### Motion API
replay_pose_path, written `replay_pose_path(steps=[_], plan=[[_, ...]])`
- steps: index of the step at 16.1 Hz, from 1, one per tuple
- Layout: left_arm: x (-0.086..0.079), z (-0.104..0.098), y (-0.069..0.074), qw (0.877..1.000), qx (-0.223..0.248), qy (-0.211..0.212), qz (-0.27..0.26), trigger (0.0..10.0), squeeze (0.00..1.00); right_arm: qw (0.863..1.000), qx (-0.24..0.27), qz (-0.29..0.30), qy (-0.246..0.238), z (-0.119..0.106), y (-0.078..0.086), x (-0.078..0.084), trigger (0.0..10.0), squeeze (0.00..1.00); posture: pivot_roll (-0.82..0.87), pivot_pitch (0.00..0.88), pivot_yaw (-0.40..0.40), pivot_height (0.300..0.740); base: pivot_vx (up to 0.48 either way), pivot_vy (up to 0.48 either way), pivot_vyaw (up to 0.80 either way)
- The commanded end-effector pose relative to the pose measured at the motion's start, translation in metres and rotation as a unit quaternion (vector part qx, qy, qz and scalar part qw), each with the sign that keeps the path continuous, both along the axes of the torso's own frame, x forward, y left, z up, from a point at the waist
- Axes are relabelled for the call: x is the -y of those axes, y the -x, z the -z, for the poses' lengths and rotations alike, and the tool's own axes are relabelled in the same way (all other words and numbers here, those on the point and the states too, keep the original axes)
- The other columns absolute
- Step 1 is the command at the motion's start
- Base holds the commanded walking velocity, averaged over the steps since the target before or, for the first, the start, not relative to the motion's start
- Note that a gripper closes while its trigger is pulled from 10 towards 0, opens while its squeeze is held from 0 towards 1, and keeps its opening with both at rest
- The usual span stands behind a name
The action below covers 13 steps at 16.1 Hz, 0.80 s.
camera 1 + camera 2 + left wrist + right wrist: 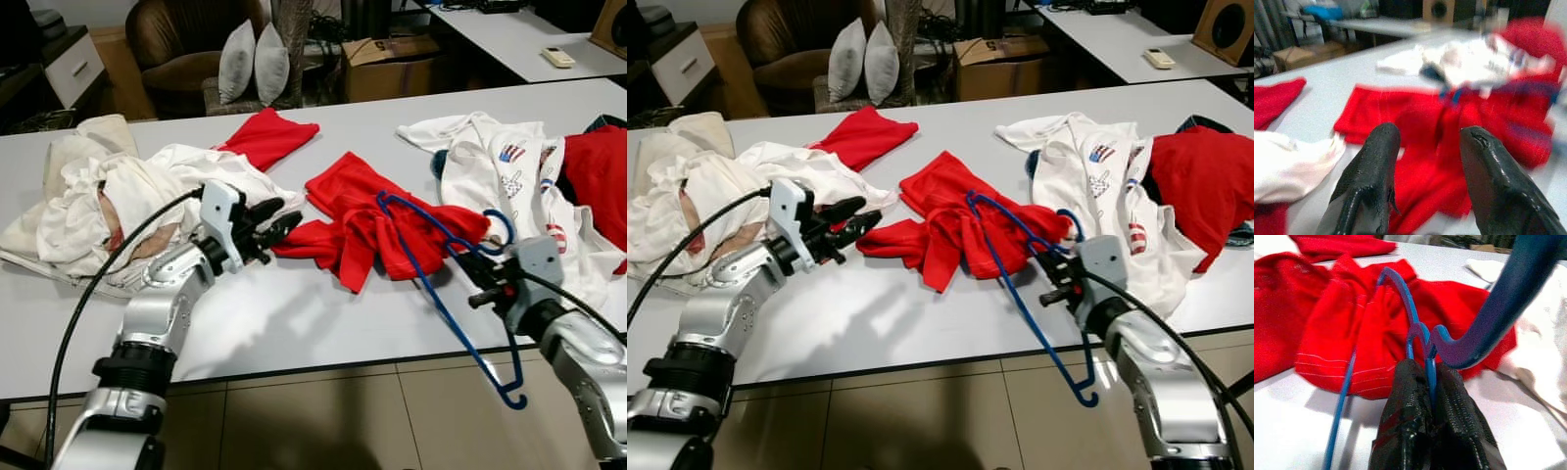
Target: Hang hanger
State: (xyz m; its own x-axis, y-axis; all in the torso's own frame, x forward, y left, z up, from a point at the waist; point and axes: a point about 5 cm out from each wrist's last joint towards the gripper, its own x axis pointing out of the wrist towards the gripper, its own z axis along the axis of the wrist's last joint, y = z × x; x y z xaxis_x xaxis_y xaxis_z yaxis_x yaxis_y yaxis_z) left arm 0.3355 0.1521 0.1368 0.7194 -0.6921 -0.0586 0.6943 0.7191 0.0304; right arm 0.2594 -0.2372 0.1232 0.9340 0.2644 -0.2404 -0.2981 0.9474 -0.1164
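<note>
A blue plastic hanger (441, 294) is partly threaded into a crumpled red shirt (362, 220) in the middle of the white table (294, 323). One end of the hanger juts past the table's front edge. My right gripper (473, 277) is shut on the hanger near its hook (1426, 363). My left gripper (272, 223) hovers open just left of the red shirt, fingers (1371, 176) pointing at it with nothing between them.
A heap of white clothes (108, 196) lies at the table's left, another red garment (266, 137) behind. White printed shirts (509, 176) and a red one (598, 181) lie at the right. Beyond stand a brown armchair (186, 44), pillows and a cardboard box (387, 64).
</note>
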Motion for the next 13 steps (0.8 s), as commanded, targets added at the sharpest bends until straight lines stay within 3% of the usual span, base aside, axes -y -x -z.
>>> replay_pose_path(steps=[1, 4, 6, 9, 11, 12, 13], plan=[[-0.003, 0.001, -0.002, 1.0, 0.003, -0.029, -0.003, 10.0, 0.0, 1.0, -0.012, 0.025, 0.006, 0.004, 0.002, 0.011, 10.0, 0.0, -0.18, 0.0, 0.104, 0.74, 0.0, 0.0, 0.0], [0.006, 0.017, 0.002, 0.992, 0.004, -0.119, 0.043, 10.0, 0.0, 0.998, -0.005, 0.06, 0.031, 0.001, 0.002, 0.033, 10.0, 0.0, -0.18, 0.0, 0.106, 0.74, 0.0, 0.0, 0.0], [0.014, 0.02, 0.001, 0.989, 0.013, -0.135, 0.062, 10.0, 0.0, 0.997, 0.0, 0.07, 0.034, -0.001, 0.003, 0.039, 10.0, 0.0, -0.19, 0.0, 0.118, 0.74, 0.0, 0.0, 0.0], [0.043, 0.016, -0.004, 0.995, -0.045, 0.002, 0.089, 10.0, 0.0, 0.997, 0.018, 0.067, 0.02, -0.006, 0.002, 0.034, 10.0, 0.0, -0.21, 0.0, 0.134, 0.74, 0.0, 0.0, 0.0], [0.056, 0.029, -0.001, 0.988, -0.098, 0.004, 0.123, 10.0, 0.0, 0.998, 0.023, 0.061, 0.018, -0.005, 0.002, 0.029, 10.0, 0.0, -0.22, 0.0, 0.142, 0.74, 0.0, 0.0, 0.0], [0.064, 0.036, 0.002, 0.983, -0.123, 0.001, 0.138, 10.0, 0.96, 0.998, 0.026, 0.058, 0.015, -0.006, 0.001, 0.027, 10.0, 0.0, -0.22, 0.0, 0.144, 0.74, 0.0, 0.0, 0.0], [0.068, 0.041, 0.002, 0.982, -0.131, -0.011, 0.138, 10.0, 1.0, 0.998, 0.029, 0.055, 0.013, -0.008, -0.001, 0.025, 10.0, 0.0, -0.23, 0.0, 0.143, 0.74, 0.0, 0.0, 0.0]])
